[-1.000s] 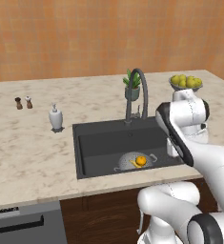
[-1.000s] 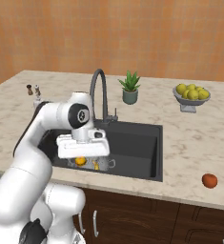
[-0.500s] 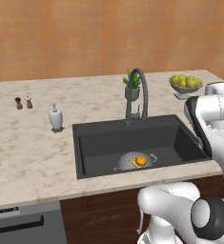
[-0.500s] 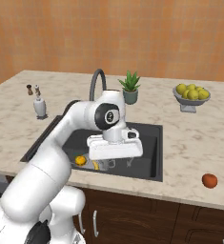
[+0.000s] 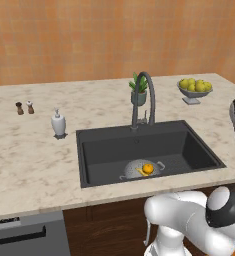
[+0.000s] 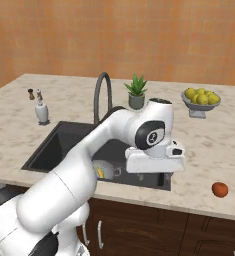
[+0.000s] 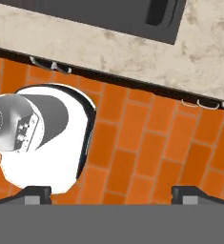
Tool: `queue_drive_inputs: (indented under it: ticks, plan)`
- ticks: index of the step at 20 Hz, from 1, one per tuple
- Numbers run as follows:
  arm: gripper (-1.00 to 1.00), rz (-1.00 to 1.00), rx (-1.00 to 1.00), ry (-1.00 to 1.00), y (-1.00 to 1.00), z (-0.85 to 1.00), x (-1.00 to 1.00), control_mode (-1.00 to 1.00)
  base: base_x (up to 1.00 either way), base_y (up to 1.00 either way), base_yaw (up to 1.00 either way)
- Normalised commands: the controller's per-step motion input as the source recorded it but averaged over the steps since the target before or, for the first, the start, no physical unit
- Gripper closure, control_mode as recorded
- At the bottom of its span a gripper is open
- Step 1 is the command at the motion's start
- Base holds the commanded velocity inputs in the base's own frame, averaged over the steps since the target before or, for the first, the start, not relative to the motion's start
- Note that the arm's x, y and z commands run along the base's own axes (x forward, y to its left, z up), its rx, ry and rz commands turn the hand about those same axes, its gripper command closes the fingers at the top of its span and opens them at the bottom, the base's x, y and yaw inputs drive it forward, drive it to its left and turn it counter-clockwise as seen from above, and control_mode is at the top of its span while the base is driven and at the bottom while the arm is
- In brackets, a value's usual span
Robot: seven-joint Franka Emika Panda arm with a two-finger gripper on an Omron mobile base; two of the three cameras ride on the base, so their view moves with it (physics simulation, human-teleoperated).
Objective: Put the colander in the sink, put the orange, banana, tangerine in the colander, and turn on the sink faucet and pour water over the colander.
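- Marbled beige counter [image 5: 34, 165] runs under an orange wall, with the dark sink [image 5: 189, 150] cut into it and the gooseneck sink faucet [image 5: 144, 95] behind the basin.
- We see the colander [image 5: 139, 170] standing in the sink near the front wall, with an orange [image 5: 148, 168] and a bit of yellow, likely the banana [image 6: 100, 173], inside it.
- We take the small red-orange fruit, the tangerine [image 6: 219, 189], to be the one left: it lies on the counter near the front edge, well to the right of the sink.
- Our gripper [image 7: 113, 193] hangs over the sink's right front corner; the tangerine lies further to its right, and being round it offers no long axis to line up with.
- Our arm reaches forward from the base with the hand turned downward, its camera looking past the counter edge to the brick floor [image 7: 147, 143].
- Our fingertips [image 7: 35, 193] stand far apart at the bottom of the hand view, wide and holding nothing.
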Motion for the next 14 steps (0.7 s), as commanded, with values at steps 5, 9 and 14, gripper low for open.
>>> queue_drive_inputs:
  ticks: [5, 9, 14]
  plan:
    - [-1.00, -0.52, 0.05, -0.07, -0.61, -0.02, 0.02, -1.00, 0.00, 0.00, 0.00]
    - [-1.00, -0.56, 0.12, 0.05, -0.51, 0.00, 0.19, -1.00, 0.00, 0.00, 0.00]
    - [-1.00, -0.47, 0.05, 0.02, -0.54, -0.03, 0.16, -1.00, 0.00, 0.00, 0.00]
